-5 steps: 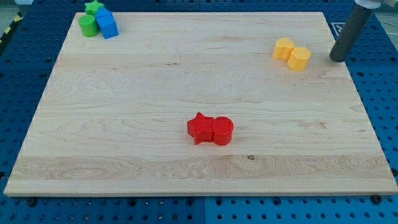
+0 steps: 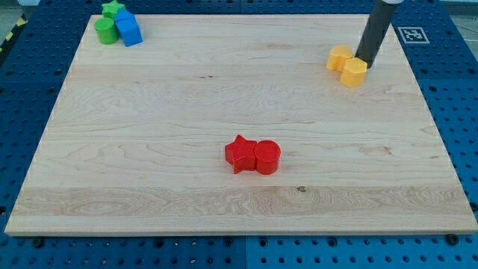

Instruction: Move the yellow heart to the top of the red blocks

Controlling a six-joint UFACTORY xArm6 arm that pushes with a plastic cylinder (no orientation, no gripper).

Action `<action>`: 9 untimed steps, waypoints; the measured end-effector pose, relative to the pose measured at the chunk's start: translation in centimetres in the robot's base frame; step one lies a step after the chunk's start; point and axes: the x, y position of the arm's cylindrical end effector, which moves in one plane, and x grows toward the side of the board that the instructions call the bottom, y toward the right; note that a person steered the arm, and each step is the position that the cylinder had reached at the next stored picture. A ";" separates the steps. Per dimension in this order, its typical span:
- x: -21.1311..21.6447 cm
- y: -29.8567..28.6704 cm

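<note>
Wooden surface (image 2: pixel 149 112) carrying three clusters of blocks. Red star (image 2: pixel 240 154) and red cylinder (image 2: pixel 267 158) touch near centre. Two yellow blocks touch at 2 o'clock: the yellow heart (image 2: pixel 340 57), its pointing direction and long axis unclear, and a yellow hexagonal block (image 2: pixel 354 72). My tip (image 2: pixel 364 61) touches them at their 2 o'clock side; no gripper present. Green and blue blocks (image 2: pixel 118 27) at 10 o'clock.

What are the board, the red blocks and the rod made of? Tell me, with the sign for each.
The board looks like pale unvarnished wood: long grain lines and a small dark knot show, with little shine. The red star and red cylinder look like moulded plastic, uniform in colour with a slight sheen, though painted wood is possible. The rod ending in my tip, beside the yellow blocks, looks matte dark; metal or plastic, I cannot tell.
</note>
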 end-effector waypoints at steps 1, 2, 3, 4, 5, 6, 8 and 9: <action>-0.4 -0.2; -0.4 -1.6; -0.4 -3.5; -0.7 -4.8; -0.7 -6.3; -0.5 -7.6; 0.6 -8.4; 0.5 -8.4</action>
